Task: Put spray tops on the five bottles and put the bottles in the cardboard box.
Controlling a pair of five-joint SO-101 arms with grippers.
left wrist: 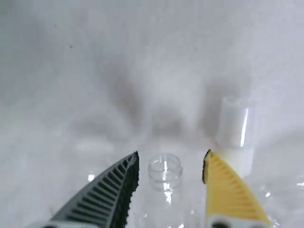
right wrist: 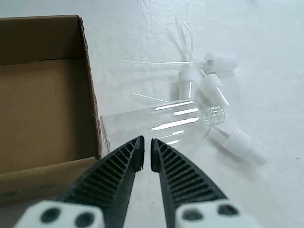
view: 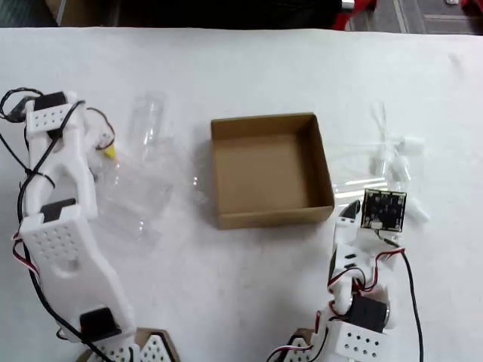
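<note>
The empty cardboard box (view: 268, 170) sits open at mid-table. Several clear bottles (view: 143, 188) without tops lie in a loose pile to its left. My left gripper (view: 109, 154) hangs over that pile; in the left wrist view it (left wrist: 168, 166) is open, with a bottle's open neck (left wrist: 165, 170) between the grey and yellow fingers, untouched. One more clear bottle (right wrist: 161, 122) lies on its side by the box's right wall, just beyond my right gripper (right wrist: 146, 151), which is shut on nothing. White spray tops (right wrist: 211, 88) with thin tubes lie scattered behind that bottle.
A whitish cylinder (left wrist: 236, 127) stands beside the yellow finger; whether it is a bottle or a cap I cannot tell. In the high view the spray tops (view: 392, 151) lie right of the box, above the right arm's wrist camera (view: 383, 210). White cloth covers the table.
</note>
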